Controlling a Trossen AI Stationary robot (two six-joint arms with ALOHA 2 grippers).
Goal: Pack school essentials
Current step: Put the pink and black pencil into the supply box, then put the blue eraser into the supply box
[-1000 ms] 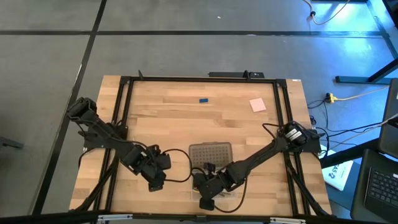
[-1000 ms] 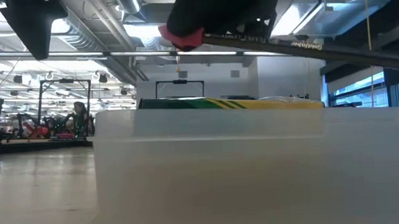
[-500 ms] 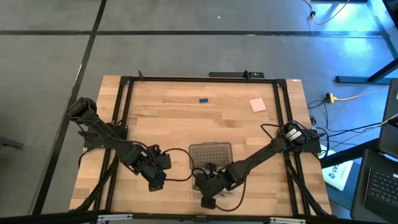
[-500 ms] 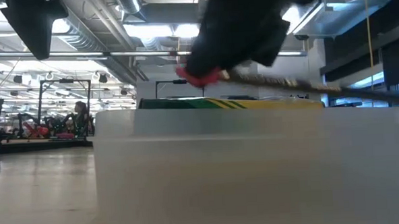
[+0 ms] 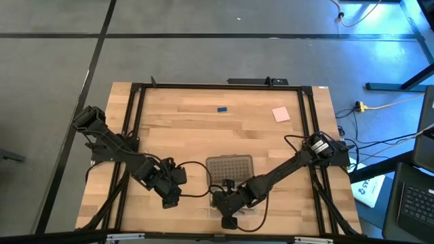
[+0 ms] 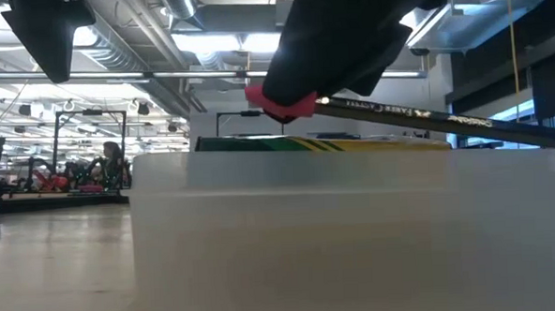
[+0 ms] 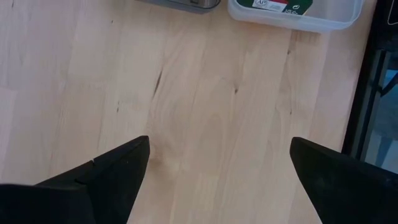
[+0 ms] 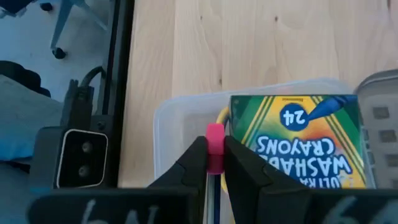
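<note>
Left gripper (image 5: 169,200) hovers over bare wood at the table's (image 5: 169,122) near left, jaws spread wide and holding nothing. Just right of it, at the near edge, sits the clear plastic case (image 8: 186,118) with the green-yellow crayon box (image 8: 298,149) lying inside; the grey dotted lid (image 5: 229,167) rests just behind it. Over the case, the right gripper (image 8: 214,163) pinches a dark pencil (image 6: 426,121) by its pink eraser end. Farther back lie the tiny blue eraser (image 5: 221,108) and, to its right, the pink square pad (image 5: 281,114).

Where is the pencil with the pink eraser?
The right gripper holds the pencil over the clear case at the table's near edge, beside the crayon box.
</note>
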